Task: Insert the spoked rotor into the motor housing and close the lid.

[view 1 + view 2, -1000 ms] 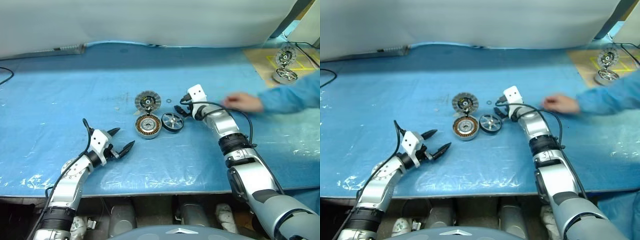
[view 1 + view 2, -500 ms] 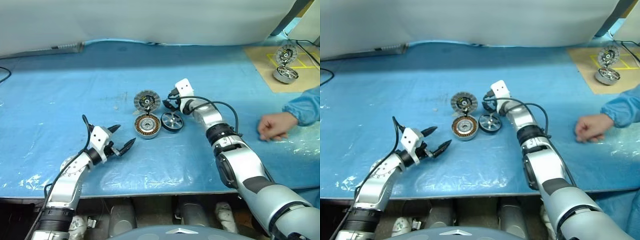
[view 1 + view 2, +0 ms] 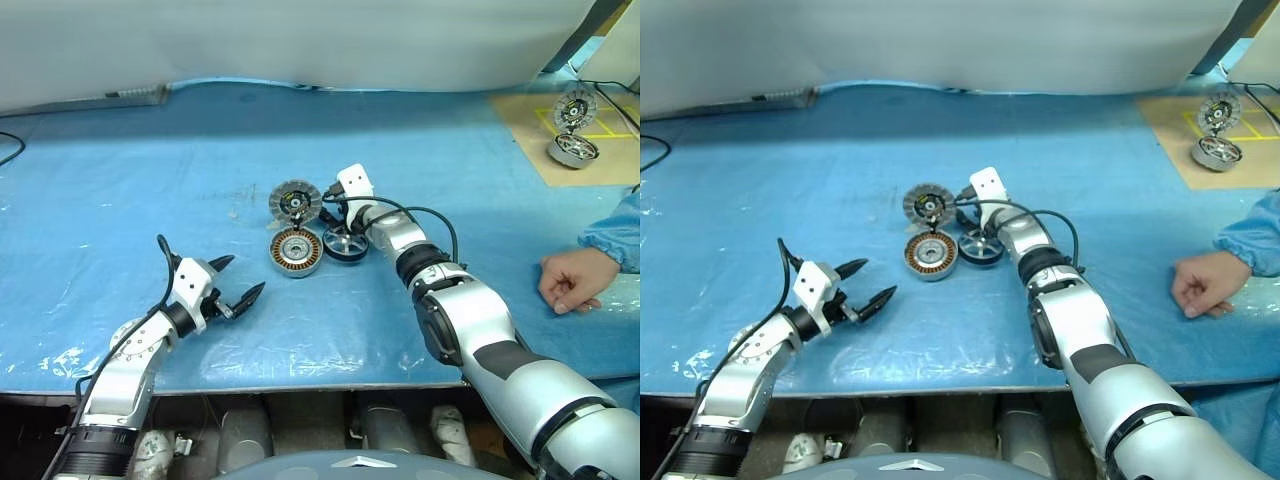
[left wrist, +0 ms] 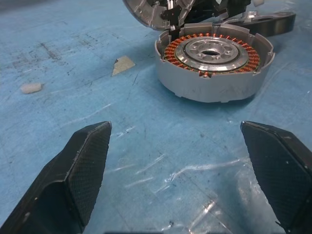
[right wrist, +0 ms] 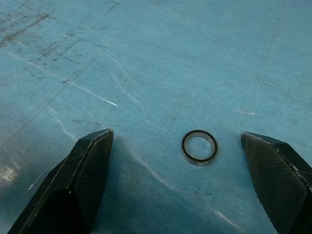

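Pincer tips of the right arm (image 3: 330,212) stand spread wide with nothing between them, poised just over the worktop (image 3: 120,180) at the far side of the rotor (image 3: 345,243), between it and the lid (image 3: 295,200). In the right wrist view a small thin ring (image 5: 199,146) lies flat on the blue sheet between the two black fingers (image 5: 85,175), touching neither.

The rotor, a dark wheel with a few spokes and a hub, lies flat just right of the housing (image 3: 296,251) and almost touching it. The housing sits open side up, its copper coils circling a pale metal centre. The lid, finned face showing, is tilted up at the housing's far edge, right beside it.

The left pincer (image 3: 238,282) is also spread wide and empty, low over the worktop, near and to the left of the housing and apart from it, pointing toward it. A small pale scrap (image 4: 123,65) lies on the sheet left of the housing.

A person's hand (image 3: 566,280) rests on the worktop well to the right. Far right, two more motor parts (image 3: 571,150) sit on a brown board (image 3: 520,125).
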{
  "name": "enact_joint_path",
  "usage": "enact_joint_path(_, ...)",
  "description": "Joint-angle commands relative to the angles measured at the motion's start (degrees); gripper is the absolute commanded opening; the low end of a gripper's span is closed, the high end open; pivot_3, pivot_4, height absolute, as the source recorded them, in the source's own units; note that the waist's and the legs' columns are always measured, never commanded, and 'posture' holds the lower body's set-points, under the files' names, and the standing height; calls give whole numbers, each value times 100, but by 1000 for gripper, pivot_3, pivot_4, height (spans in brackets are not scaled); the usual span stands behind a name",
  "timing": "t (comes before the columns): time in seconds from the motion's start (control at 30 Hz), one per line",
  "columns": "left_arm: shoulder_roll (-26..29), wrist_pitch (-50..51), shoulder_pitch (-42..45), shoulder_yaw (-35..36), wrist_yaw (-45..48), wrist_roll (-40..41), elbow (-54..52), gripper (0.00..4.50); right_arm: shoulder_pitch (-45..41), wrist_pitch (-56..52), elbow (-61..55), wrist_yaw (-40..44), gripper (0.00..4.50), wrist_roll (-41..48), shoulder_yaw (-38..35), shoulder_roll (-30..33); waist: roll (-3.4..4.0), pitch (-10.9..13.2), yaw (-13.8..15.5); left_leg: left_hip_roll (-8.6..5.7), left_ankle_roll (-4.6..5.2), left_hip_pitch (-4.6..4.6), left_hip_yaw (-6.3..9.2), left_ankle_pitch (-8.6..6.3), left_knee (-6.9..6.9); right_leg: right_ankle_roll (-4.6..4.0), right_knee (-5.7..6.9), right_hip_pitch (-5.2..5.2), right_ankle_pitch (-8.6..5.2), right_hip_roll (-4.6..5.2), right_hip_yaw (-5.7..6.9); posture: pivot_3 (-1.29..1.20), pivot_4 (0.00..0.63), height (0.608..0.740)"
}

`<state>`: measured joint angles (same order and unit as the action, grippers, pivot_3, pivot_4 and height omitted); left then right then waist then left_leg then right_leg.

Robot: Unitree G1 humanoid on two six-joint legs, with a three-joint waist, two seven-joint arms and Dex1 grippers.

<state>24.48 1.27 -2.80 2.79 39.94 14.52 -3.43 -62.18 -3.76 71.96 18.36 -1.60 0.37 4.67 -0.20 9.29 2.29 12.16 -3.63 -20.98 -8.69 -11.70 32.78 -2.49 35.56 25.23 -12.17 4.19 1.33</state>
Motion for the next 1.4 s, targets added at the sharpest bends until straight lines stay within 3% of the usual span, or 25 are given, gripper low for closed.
enact_joint_path(0.03, 5, -292, -49, 123, 30, 32, 96, 4500, -161, 86, 53, -129, 4392, 31, -156, 68, 0, 0, 2, 0, 0, 0, 0, 0, 2, 0, 2, 0, 0, 0, 0, 0, 150, 740)
enact_joint_path(0.23, -62, -592, -59, 65, 46, -7, 403, 4500, -126, -252, 151, -133, 4392, 13, -243, 53, 0, 0, 9, 4, 1, 1, 0, -1, 16, -1, 14, -2, 0, 0, 0, 0, 150, 740)
enact_joint_path(0.27, -65, -622, -59, 61, 52, -7, 428, 4500, -126, -280, 153, -149, 4225, 12, -258, 47, 0, 0, 9, 4, 1, 2, 0, -1, 17, -1, 15, -2, 0, 0, 0, 0, 150, 740)
enact_joint_path(0.33, -68, -669, -64, 59, 62, -5, 472, 4500, -132, -323, 150, -195, 3839, 19, -282, 28, 0, 0, 10, 5, 1, 2, 0, -1, 17, -1, 16, -3, 0, 0, 0, 0, 150, 740)
enact_joint_path(0.57, -85, -724, -75, 51, 70, -4, 514, 4500, -140, -343, 133, -230, 1440, -54, -240, -38, 0, 0, 6, 6, 1, 5, 0, -1, 19, -2, 17, -5, 0, 0, 0, 0, 150, 740)
enact_joint_path(1.03, -155, -746, -54, -2, 50, -33, 542, 4500, -150, -379, 117, -176, 1440, -159, -147, -15, 0, 0, 7, 6, 0, 5, 0, -2, 18, -2, 16, -5, 0, -1, 0, 0, 150, 740)
enact_joint_path(1.13, -172, -736, -53, 0, 48, -40, 536, 4500, -135, -399, 113, -157, 653, -171, -135, -17, 0, 0, 7, 6, 0, 5, 0, -2, 18, -2, 16, -5, 0, -1, 0, 0, 150, 740)
enact_joint_path(1.4, -209, -670, -61, -29, 31, -46, 459, 4500, -220, -376, -45, -5, 652, -77, -216, 22, 0, 0, 5, 7, 0, 5, 0, -2, 18, -2, 16, -4, 0, -1, 0, 0, 150, 740)
